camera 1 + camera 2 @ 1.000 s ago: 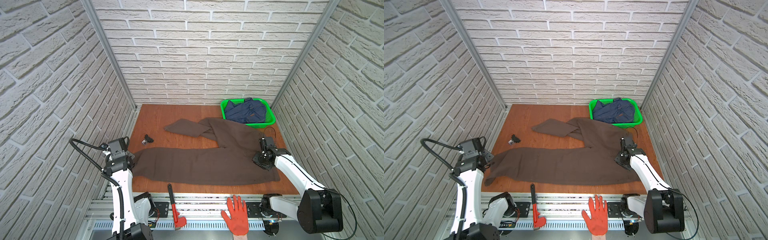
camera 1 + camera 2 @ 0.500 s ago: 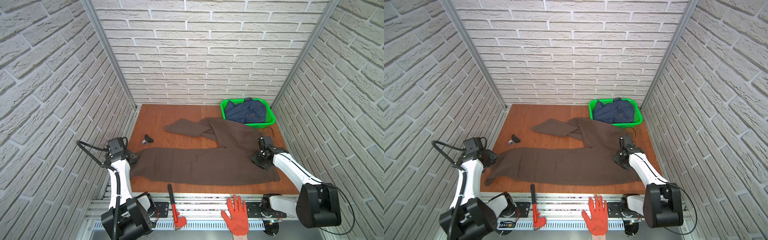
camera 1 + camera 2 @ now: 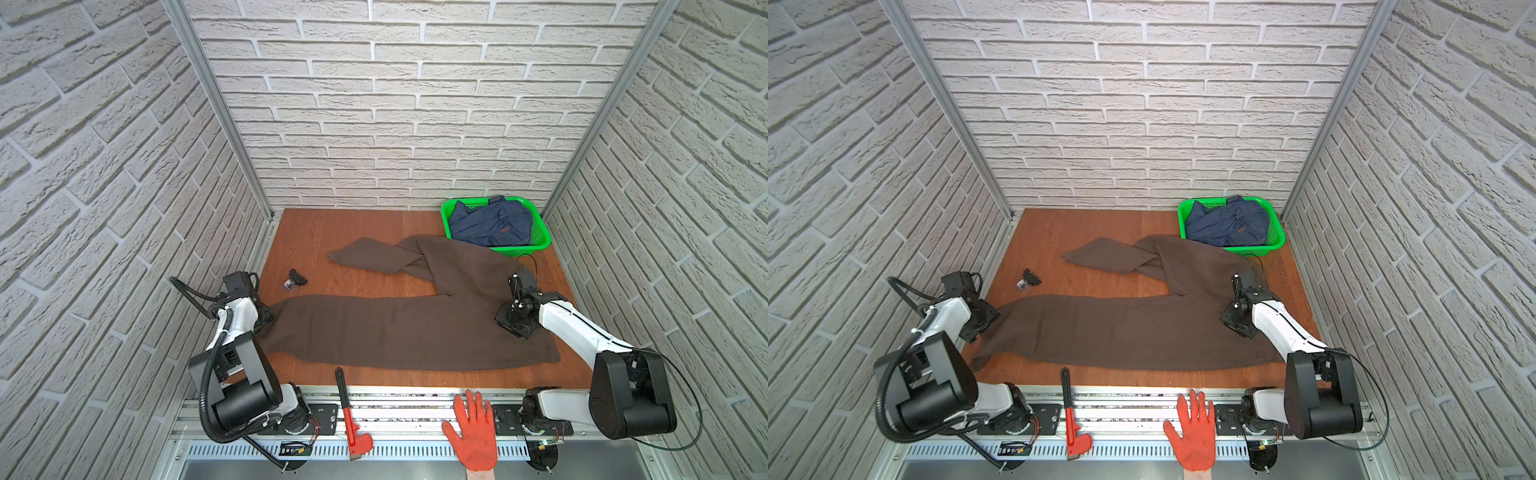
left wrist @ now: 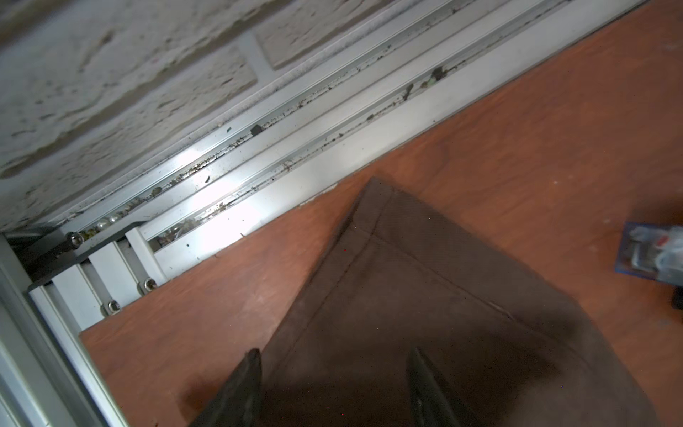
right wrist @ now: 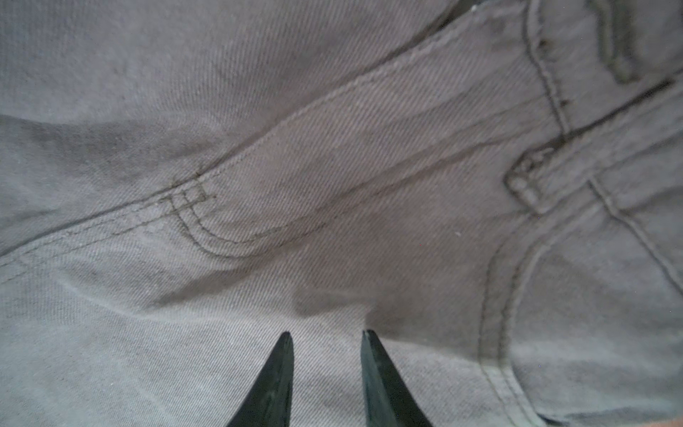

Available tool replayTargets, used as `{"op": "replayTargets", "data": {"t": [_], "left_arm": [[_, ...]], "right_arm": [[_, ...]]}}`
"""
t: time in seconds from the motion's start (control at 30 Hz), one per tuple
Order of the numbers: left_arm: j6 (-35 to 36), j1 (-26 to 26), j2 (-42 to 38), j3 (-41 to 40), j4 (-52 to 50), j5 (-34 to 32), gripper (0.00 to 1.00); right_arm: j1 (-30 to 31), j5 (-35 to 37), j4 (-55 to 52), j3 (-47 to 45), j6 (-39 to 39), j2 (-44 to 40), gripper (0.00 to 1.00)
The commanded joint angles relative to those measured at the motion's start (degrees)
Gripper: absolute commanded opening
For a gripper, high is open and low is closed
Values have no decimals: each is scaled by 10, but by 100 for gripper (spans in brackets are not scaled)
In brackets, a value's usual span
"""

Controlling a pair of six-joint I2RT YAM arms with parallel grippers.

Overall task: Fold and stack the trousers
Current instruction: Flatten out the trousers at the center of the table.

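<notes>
The trousers [image 3: 395, 332] are lying spread out on the wooden desk [image 3: 332, 232], with one leg stretching along the near side toward the left and the other bending back toward the middle, its end folding over itself. The waist part is lying at the right, its far edge reaching the front of a green basket [image 3: 540, 245] that is holding a dark blue denim garment [image 3: 490, 224]. The left end effector [image 4: 332, 358] is hovering low over the hem of the long leg, its fingers standing well apart with the cloth lying flat beneath them. The right end effector [image 5: 325, 334] is pointing down at the waist area beside a pocket seam and belt loop, its tips standing slightly apart and gripping nothing. A small black object [image 3: 296, 279] is lying on the desk just beyond the long leg. On the front rail, a red wrench [image 3: 349, 411] and an orange-gloved hand [image 3: 476, 432] are resting.
</notes>
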Motion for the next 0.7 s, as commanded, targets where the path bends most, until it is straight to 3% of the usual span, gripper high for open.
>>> {"op": "replayTargets", "data": {"t": [0.0, 0.3, 0.43, 0.67], "left_arm": [[-7, -1, 25, -12, 55, -30, 61], [0, -21, 100, -12, 122, -38, 54], [7, -21, 129, 1, 124, -55, 35], [24, -21, 163, 42, 98, -98, 12]], "right_arm": [[6, -5, 15, 16, 6, 10, 33], [8, 2, 15, 16, 3, 17, 32], [8, 6, 15, 18, 4, 22, 32], [7, 15, 3, 31, 5, 25, 31]]}}
